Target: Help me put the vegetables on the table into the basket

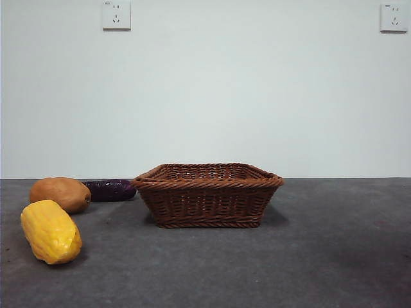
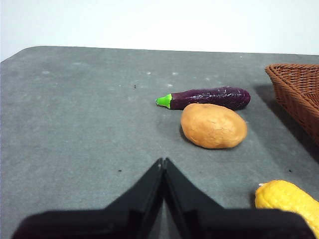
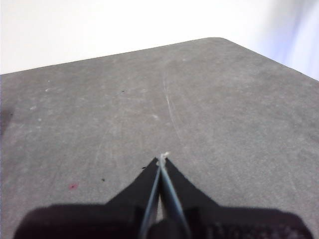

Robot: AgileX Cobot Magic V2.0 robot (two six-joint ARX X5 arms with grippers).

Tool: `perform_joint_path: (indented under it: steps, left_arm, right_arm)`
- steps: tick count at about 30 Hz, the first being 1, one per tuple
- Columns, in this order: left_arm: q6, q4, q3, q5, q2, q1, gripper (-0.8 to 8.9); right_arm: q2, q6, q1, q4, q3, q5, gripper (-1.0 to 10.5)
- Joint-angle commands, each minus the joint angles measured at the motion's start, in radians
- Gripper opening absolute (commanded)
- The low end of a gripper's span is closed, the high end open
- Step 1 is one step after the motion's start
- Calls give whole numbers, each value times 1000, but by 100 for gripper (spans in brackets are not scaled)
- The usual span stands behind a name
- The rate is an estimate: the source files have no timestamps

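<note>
The brown wicker basket [image 1: 209,194] stands at the middle of the dark grey table [image 1: 321,256], with nothing showing inside it. Left of it lie the vegetables: a yellow corn cob [image 1: 51,231] nearest the front, an orange-brown tuber [image 1: 60,194] behind it, and a dark purple eggplant [image 1: 110,190] beside the basket's left wall. In the left wrist view my left gripper [image 2: 163,162] is shut and empty, short of the tuber [image 2: 213,125], eggplant [image 2: 207,97] and corn [image 2: 289,203]. My right gripper [image 3: 162,160] is shut over bare table. Neither arm shows in the front view.
Two wall sockets [image 1: 116,14] sit high on the white wall behind. The basket's rim [image 2: 296,84] shows at the edge of the left wrist view. The table's rounded far corner [image 3: 219,41] shows in the right wrist view.
</note>
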Motion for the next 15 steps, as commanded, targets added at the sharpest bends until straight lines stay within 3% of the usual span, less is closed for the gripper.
perform_joint_path:
  steps: [1, 4, 11, 15]
  left_arm:
    - [-24, 7, -11, 7, 0, 2, -3]
    - [-35, 7, -11, 12, 0, 2, -4]
    - [-76, -4, 0, 43, 0, 2, -6]
    - [-106, -97, 66, 83, 8, 2, -6]
  right_arm:
    - [-2, 30, 0, 5, -10, -20, 0]
    - [-2, 41, 0, 6, -10, -61, 0]
    - [-1, 150, 0, 6, -3, -148, -8]
    - [-1, 197, 0, 2, 28, -212, -9]
